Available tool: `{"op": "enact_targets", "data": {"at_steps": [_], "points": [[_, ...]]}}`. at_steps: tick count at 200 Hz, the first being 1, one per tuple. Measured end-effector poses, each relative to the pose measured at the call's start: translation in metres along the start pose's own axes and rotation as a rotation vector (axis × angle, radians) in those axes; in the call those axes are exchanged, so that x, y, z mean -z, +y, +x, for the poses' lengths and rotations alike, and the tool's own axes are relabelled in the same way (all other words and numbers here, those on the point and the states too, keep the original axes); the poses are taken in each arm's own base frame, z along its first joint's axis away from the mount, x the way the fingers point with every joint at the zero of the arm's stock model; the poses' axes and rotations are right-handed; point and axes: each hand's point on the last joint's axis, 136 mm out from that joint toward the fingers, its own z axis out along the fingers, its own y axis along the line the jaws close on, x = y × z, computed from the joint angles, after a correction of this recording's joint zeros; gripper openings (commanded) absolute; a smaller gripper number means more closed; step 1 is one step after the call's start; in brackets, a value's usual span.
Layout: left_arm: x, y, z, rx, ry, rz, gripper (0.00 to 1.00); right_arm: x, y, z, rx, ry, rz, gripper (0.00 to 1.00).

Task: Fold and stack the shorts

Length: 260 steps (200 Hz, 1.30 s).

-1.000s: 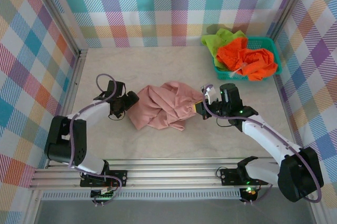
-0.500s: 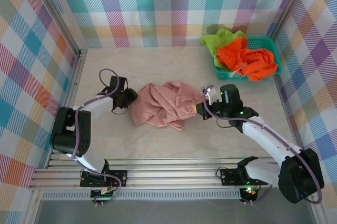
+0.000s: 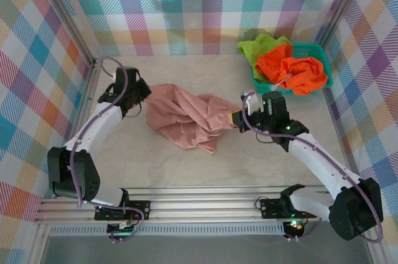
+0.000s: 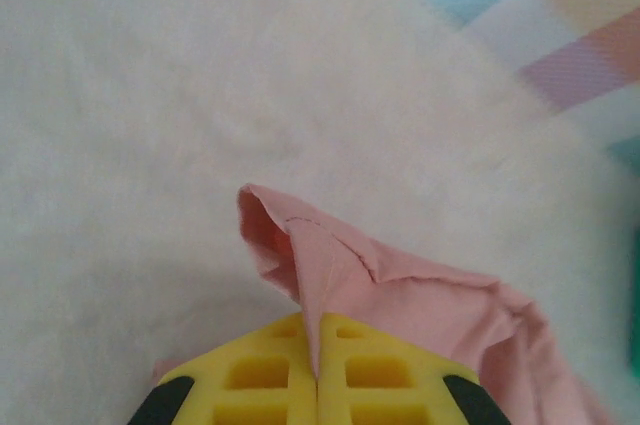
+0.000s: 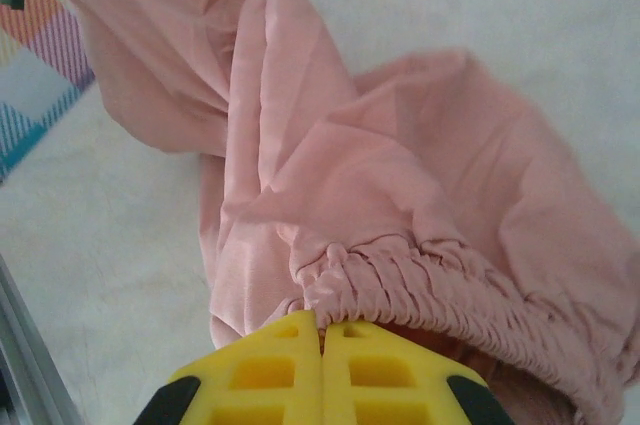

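The dusty pink fabric shorts (image 3: 186, 120) are drawn out in a long, creased band over the pale table (image 3: 186, 171), left of the teal plastic mesh basket (image 3: 309, 46) and nearer the arms than it. At the end of the band closest to the basket, the right gripper (image 3: 235, 120) has its yellow pads (image 5: 285, 360) pressed together on the gathered elastic waistband, whose puckered edge runs off from the pinch in the right wrist view. At the end farthest from the basket, the left gripper (image 3: 142, 96) is likewise closed, a folded corner of pink cloth (image 4: 330, 265) standing up from between its yellow pads. Inside the basket sit the bright orange fabric shorts (image 3: 289, 68), bunched, and the lime green fabric shorts (image 3: 260, 46) spill over its far left corner.
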Motion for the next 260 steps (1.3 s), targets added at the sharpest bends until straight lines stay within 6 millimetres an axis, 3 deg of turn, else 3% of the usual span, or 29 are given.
{"op": "enact_targets", "data": {"at_steps": [46,87,104,130,178,199,222,243,260], "points": [[0.101,-0.059,-0.127,-0.042,-0.292,0.096,0.0,0.018,0.031,-0.116,0.083,-0.189,-0.06,0.0],[0.205,-0.091,-0.194,-0.081,-0.516,0.154,0.0,0.057,0.076,-0.184,0.123,-0.343,-0.18,0.0],[0.246,-0.096,-0.212,-0.095,-0.607,0.162,0.0,0.072,0.098,-0.197,0.141,-0.391,-0.247,0.0],[0.307,-0.1,-0.235,-0.107,-0.746,0.172,0.0,0.094,0.139,-0.199,0.166,-0.422,-0.373,0.0],[0.408,-0.105,-0.26,-0.113,-0.98,0.218,0.0,0.138,0.225,-0.205,0.244,-0.463,-0.626,0.0],[0.422,-0.104,-0.262,-0.119,-1.019,0.213,0.0,0.155,0.248,-0.21,0.264,-0.489,-0.682,0.0],[0.413,-0.105,-0.265,-0.13,-1.011,0.197,0.0,0.152,0.234,-0.219,0.227,-0.518,-0.575,0.0],[0.384,-0.109,-0.268,-0.149,-0.964,0.17,0.0,0.133,0.203,-0.222,0.183,-0.522,-0.389,0.0],[0.335,-0.114,-0.267,-0.179,-0.879,0.141,0.0,0.111,0.169,-0.218,0.155,-0.508,-0.24,0.0]]}}
